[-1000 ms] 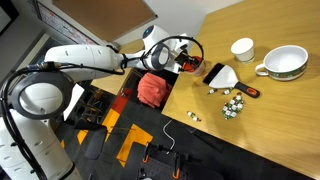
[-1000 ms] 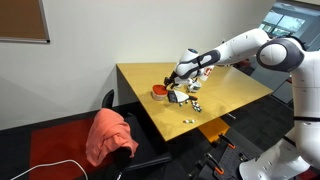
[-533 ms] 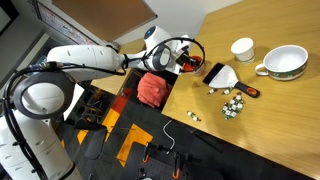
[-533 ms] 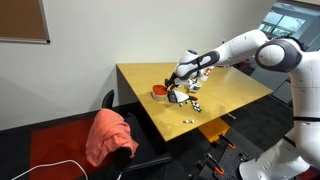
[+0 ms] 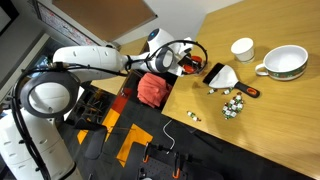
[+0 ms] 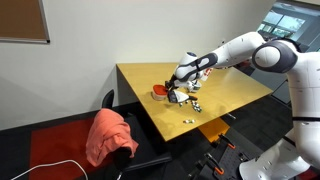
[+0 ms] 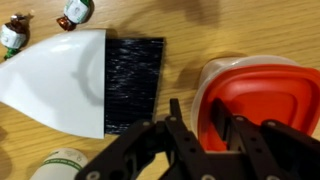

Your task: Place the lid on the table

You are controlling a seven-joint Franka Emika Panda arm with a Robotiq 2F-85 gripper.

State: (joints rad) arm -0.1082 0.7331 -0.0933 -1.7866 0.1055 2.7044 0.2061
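Lid [image 7: 265, 95] sat on a white tub [image 7: 202, 90] just beside the dustpan [image 7: 60, 80], jaws apart astride its rim. Best was a square pinch, straight lift, then flat onto bare bench [image 7: 130, 15].

Lid [image 7: 268, 95] partly behind claw [image 7: 205, 112]

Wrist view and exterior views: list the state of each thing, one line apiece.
lid: flat, seated inside a white rim, not on the bare table.
claw: straddles the lid's edge; grip cannot be told.
dustpan: lying flat.
white cup: upright, uncovered.
bowl: upright.
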